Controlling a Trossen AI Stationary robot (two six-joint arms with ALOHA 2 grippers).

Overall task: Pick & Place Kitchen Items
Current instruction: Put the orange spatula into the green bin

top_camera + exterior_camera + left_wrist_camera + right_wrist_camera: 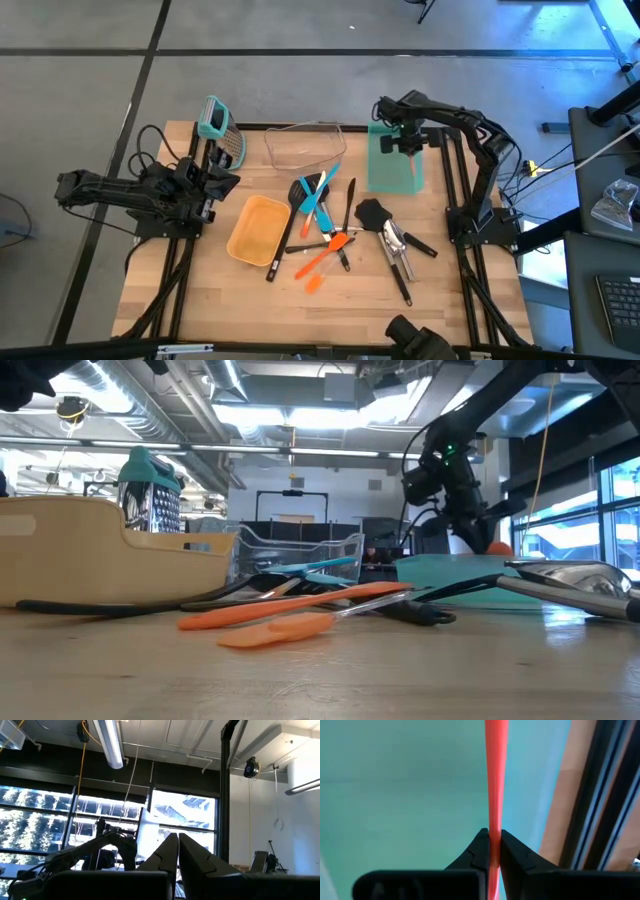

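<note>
While empty the tan tray (258,228) and clear bin (303,146); right pincer (493,851) pinching orange utensil (495,780); left pincer (178,851) pressed together.

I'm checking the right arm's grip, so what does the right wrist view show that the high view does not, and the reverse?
Only the right wrist view shows the right gripper shut tight on a thin orange utensil.

Only the high view shows the pile of utensils, the yellow tray, the clear bin, the grater and the left gripper waiting at the table's left edge.

Both show the teal bin under the right gripper.
</note>
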